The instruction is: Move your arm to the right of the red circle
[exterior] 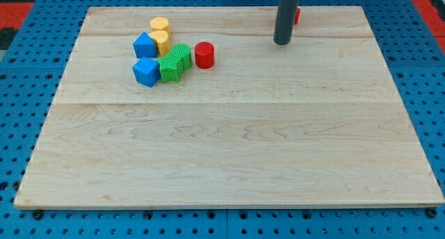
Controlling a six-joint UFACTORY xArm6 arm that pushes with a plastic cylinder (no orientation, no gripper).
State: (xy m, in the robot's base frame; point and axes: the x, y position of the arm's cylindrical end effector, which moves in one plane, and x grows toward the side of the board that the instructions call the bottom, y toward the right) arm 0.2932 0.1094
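The red circle (204, 55) is a short red cylinder standing at the upper left of the wooden board (229, 149). My tip (282, 42) is the lower end of the dark rod, which comes down from the view's top. It rests on the board well to the right of the red circle and a little above it, apart from every block in the cluster. A second red block (297, 16) shows only as a sliver behind the rod near the view's top.
A cluster sits just left of the red circle: two green blocks (174, 62), two blue blocks (146, 71) (144, 44) and two yellow blocks (160, 39) (160, 24). Blue pegboard (28, 93) surrounds the board.
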